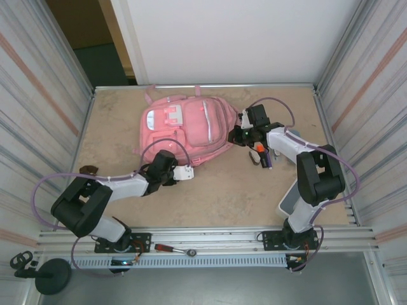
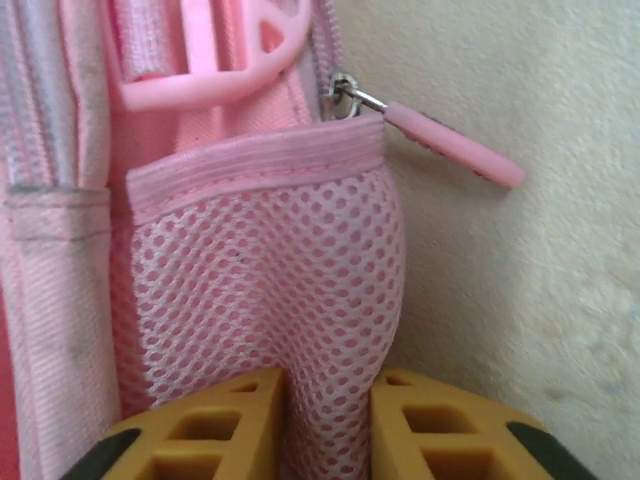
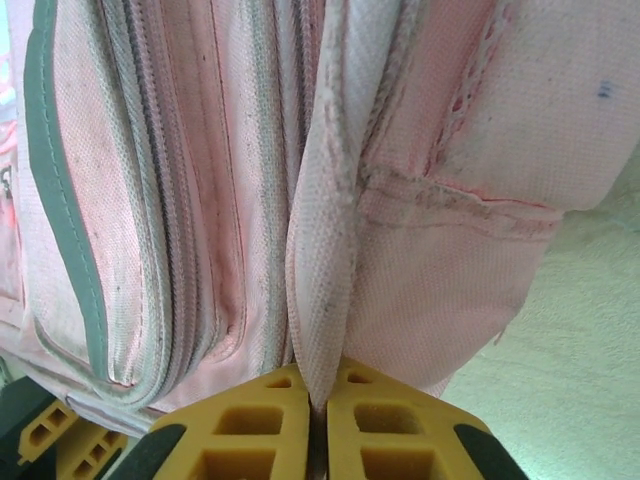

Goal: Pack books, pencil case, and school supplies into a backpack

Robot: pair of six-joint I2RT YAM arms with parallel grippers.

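Pink backpack (image 1: 184,127): mesh pocket (image 2: 270,290) in narrow left jaws, fold (image 3: 320,280) in tight right jaws

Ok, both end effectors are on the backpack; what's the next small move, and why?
Probably lift slightly with both, to reposition the backpack: left end effector pinches the mesh pocket, right end effector pinches a fabric fold, so both seem to have hold.

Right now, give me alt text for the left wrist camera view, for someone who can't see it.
The left claw pinches a pink mesh pocket on the backpack. A pink zip pull sticks out to the right over the beige table.
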